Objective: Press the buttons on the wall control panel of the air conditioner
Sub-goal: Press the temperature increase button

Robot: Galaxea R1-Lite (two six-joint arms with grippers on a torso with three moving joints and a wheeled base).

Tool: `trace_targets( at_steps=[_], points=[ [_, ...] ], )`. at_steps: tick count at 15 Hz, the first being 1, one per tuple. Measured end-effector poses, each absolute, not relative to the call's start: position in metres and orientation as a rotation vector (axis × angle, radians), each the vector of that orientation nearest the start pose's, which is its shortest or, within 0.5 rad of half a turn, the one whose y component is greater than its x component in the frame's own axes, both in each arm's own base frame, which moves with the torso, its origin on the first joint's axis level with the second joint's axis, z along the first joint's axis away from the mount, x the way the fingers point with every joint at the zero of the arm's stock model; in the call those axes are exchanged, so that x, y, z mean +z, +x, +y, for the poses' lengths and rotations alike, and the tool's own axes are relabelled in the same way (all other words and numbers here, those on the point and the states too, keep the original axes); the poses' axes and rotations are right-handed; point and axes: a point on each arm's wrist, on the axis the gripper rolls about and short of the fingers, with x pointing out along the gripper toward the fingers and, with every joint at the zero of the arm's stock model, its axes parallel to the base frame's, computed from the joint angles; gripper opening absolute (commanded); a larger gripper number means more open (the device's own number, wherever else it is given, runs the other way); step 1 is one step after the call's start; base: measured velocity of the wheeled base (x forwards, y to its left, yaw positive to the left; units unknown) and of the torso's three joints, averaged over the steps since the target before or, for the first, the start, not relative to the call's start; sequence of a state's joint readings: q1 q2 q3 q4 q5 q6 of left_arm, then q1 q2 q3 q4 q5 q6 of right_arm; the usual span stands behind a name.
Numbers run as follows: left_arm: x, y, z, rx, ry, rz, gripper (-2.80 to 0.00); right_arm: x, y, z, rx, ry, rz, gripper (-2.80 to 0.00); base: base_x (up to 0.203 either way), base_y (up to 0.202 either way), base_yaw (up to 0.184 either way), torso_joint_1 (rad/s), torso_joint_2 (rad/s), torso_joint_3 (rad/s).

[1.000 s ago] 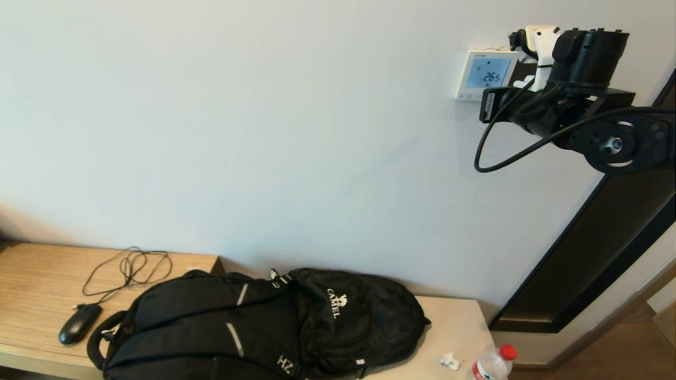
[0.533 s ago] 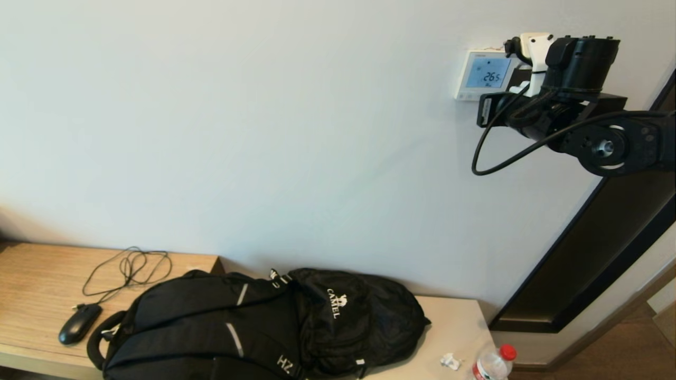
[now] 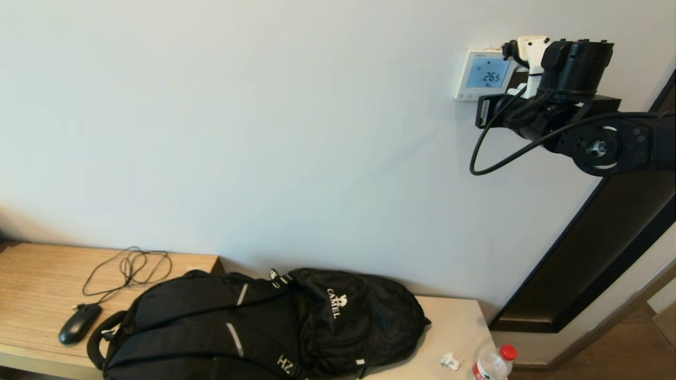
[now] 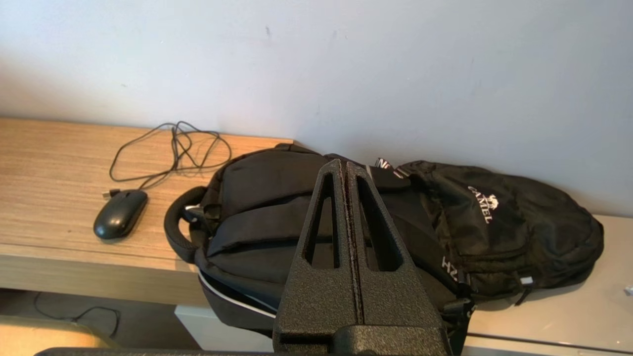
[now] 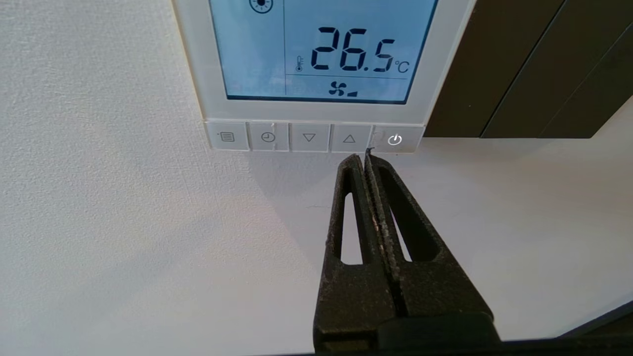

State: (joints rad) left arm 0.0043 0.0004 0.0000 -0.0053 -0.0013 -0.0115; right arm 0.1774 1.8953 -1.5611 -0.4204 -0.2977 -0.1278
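The white wall control panel (image 3: 483,74) hangs high on the wall at the right, and its light-blue screen (image 5: 316,49) reads 26.5 °C. A row of pale grey buttons (image 5: 309,138) runs along its bottom strip, with the up arrow (image 5: 349,139) and the power button (image 5: 394,140) at one end. My right gripper (image 5: 364,157) is shut and empty. Its tips sit on the wall just below the strip, under the seam between those two buttons. In the head view the right arm (image 3: 560,100) covers the panel's right side. My left gripper (image 4: 344,163) is shut and empty over the backpack.
A dark brown plate (image 5: 494,74) adjoins the panel. A black backpack (image 3: 253,327), a black mouse (image 3: 79,323) with its cable and a red-capped bottle (image 3: 494,364) lie on the wooden bench (image 3: 31,274) and the pale top to its right. A dark door frame (image 3: 597,253) runs down the right.
My right arm has shifted a little left and down along the wall, covering more of the panel's right edge. The screen still reads 26.5.
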Motion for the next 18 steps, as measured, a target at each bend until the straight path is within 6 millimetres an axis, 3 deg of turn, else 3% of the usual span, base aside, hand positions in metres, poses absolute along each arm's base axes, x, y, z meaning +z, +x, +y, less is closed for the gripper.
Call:
trace_targets(
  at_steps=[11,18],
  points=[
    [0.076,-0.023,0.0,0.003,-0.011,-0.005,-2.8,0.304,0.396,0.064,-0.128,-0.108,-0.077,-2.8,0.0,0.0,0.0,0.0,0.0,0.0],
    [0.076,-0.023,0.0,0.002,-0.012,-0.005,-2.8,0.305,0.391,0.065,-0.122,-0.106,-0.08,-2.8,0.0,0.0,0.0,0.0,0.0,0.0]
  ],
)
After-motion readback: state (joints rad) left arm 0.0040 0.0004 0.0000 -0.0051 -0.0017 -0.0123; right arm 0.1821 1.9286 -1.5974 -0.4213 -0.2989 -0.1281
